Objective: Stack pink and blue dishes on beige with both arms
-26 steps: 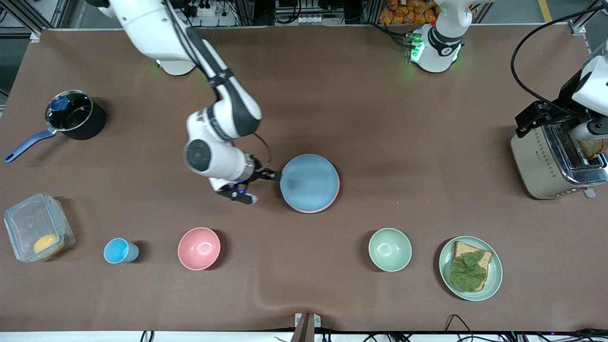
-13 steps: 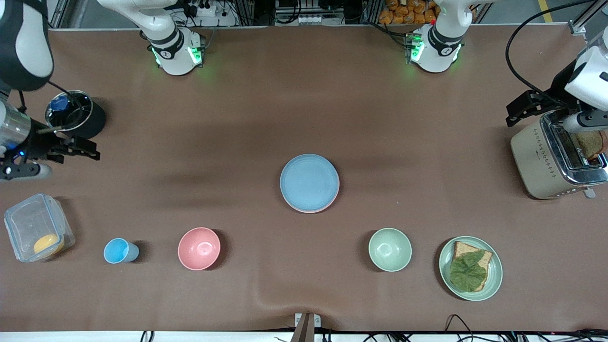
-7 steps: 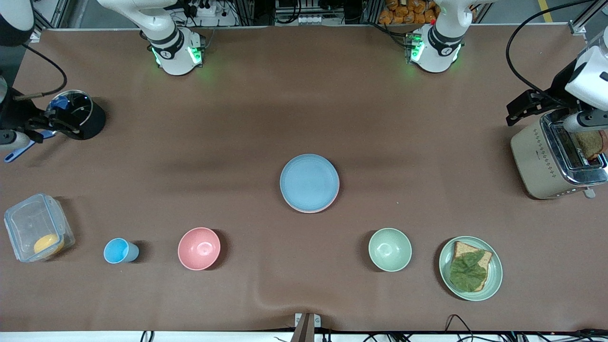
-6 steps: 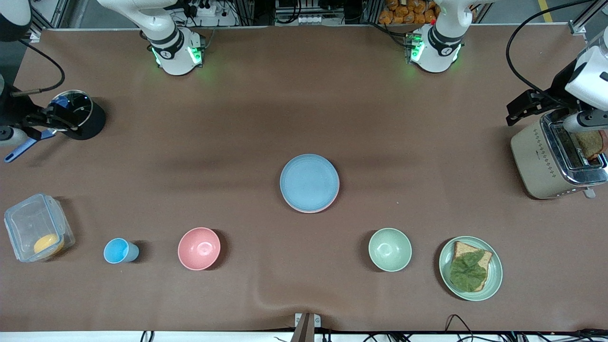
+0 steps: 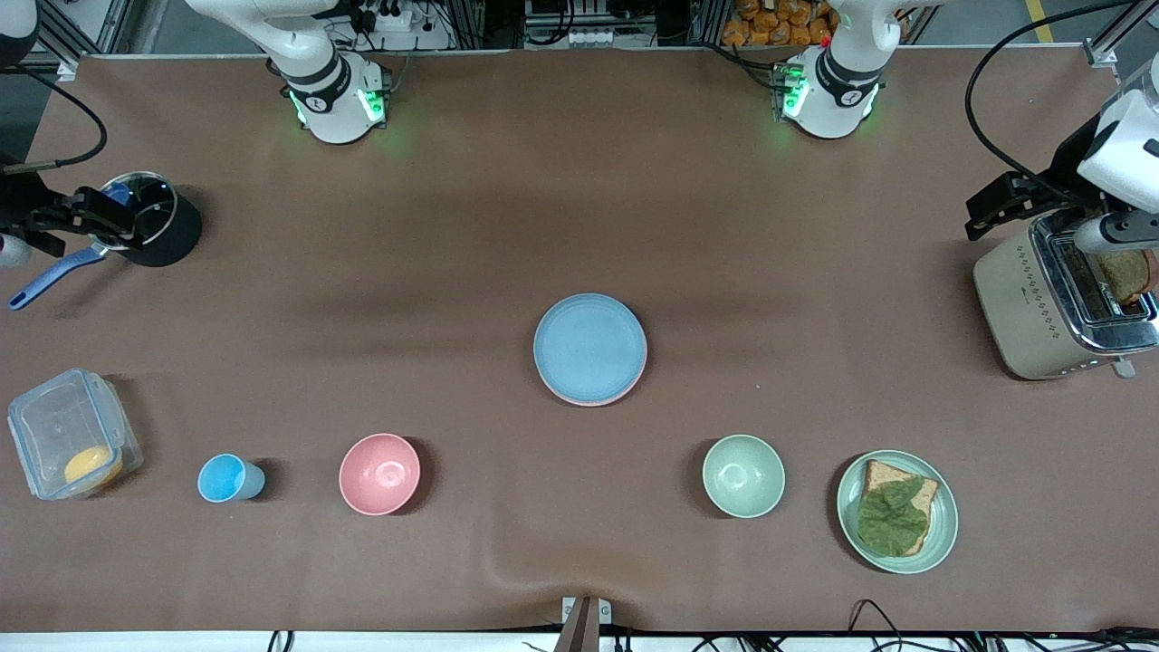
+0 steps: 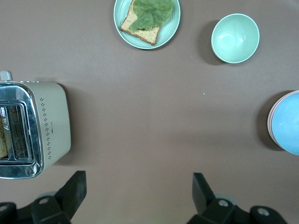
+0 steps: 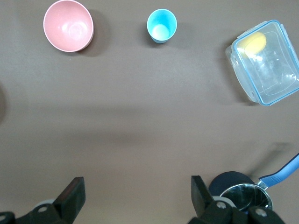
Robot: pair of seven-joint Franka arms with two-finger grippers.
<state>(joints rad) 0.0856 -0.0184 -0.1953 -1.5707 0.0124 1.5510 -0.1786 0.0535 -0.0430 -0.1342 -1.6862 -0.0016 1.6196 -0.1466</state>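
We are holding our right claw (image 5: 90, 217) up over the black saucepan (image 5: 145, 220) with the blue handle at the right arm's end of the table (image 5: 579, 181), fingers spread and carrying nothing. Two seconds ago it was touching the rim of the flat round light blue plate (image 5: 589, 345); since then it has been pulling away, so the placing looks finished. The blue plate is lying in the middle of the table on the flat round pale pink plate (image 5: 605, 398), of which only a thin crescent is showing. The cream-beige plate is hidden under them, so we cannot confirm it. Our left claw (image 5: 1000, 206) is waiting over the cream metal toaster (image 5: 1028, 308), released and empty; the left wrist view is cutting off part of the plate stack.
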